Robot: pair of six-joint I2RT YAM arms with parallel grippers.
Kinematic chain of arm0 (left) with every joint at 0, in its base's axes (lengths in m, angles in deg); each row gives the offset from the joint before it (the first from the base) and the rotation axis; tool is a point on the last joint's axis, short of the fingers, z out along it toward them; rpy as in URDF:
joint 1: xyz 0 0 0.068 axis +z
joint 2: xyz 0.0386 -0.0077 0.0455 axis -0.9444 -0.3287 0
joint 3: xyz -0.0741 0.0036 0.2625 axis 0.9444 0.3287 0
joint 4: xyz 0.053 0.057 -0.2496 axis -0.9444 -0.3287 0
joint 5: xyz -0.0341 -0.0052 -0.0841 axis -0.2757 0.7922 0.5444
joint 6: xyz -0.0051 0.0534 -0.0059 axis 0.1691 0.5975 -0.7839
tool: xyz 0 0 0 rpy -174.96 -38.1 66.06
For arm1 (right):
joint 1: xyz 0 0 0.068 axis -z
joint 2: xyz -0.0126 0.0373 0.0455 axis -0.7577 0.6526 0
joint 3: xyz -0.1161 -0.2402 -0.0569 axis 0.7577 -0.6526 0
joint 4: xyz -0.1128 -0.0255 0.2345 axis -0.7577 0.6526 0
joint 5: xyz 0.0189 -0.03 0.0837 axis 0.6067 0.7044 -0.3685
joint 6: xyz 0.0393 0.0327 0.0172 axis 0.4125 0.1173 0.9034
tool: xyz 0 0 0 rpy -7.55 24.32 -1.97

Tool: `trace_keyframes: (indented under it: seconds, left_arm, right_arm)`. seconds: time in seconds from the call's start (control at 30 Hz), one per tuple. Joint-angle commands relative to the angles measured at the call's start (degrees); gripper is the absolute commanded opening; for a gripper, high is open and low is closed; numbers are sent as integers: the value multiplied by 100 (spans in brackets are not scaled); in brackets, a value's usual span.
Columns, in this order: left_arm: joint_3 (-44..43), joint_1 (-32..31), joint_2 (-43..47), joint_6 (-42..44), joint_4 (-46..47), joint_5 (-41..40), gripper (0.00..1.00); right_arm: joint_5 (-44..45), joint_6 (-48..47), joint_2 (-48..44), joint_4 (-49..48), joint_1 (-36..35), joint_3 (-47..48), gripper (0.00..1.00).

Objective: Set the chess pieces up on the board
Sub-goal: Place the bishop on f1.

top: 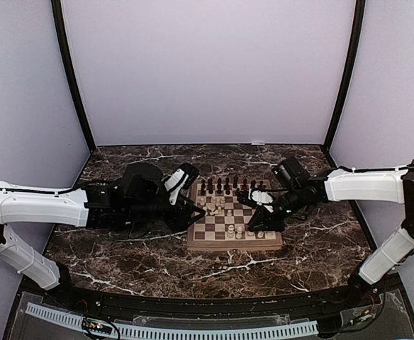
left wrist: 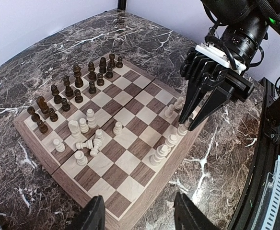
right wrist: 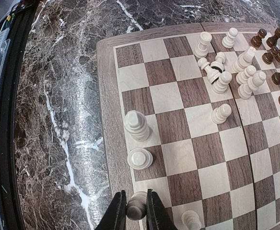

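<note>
The board (top: 214,244) lies mid-table, also in the left wrist view (left wrist: 130,153) and the right wrist view (right wrist: 106,96). Dark chess pieces (left wrist: 77,81) stand in two rows along its far side. White chess pieces (left wrist: 85,124) cluster near the middle, two toppled (left wrist: 89,143). Several white pieces (left wrist: 161,152) line the near edge row. My right gripper (right wrist: 135,208) is shut on a white piece (right wrist: 136,203) standing on that edge row, next to two other white pieces (right wrist: 140,158); it also shows in the left wrist view (left wrist: 190,117). My left gripper (left wrist: 140,213) is open and empty over the board's left corner.
The board sits on a dark marble table (top: 122,248). Pale walls and black corner posts (top: 72,78) close the back and sides. The table's raised black front rim (top: 193,301) runs along the near side.
</note>
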Motion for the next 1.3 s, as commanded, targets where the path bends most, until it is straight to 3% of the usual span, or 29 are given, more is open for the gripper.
trace_keyframes:
  seconds: [0.0, 0.87, 1.27]
  left_arm:
    - [58, -23, 211, 25, -50, -132, 51]
    - [178, -23, 166, -3, 18, -214, 51]
    - [163, -23, 143, -2, 27, -211, 51]
  right_arm:
    - [-42, -120, 138, -240, -43, -5, 16]
    - [63, -130, 401, -305, -50, -59, 21]
    - [249, -103, 382, -298, -50, -75, 18]
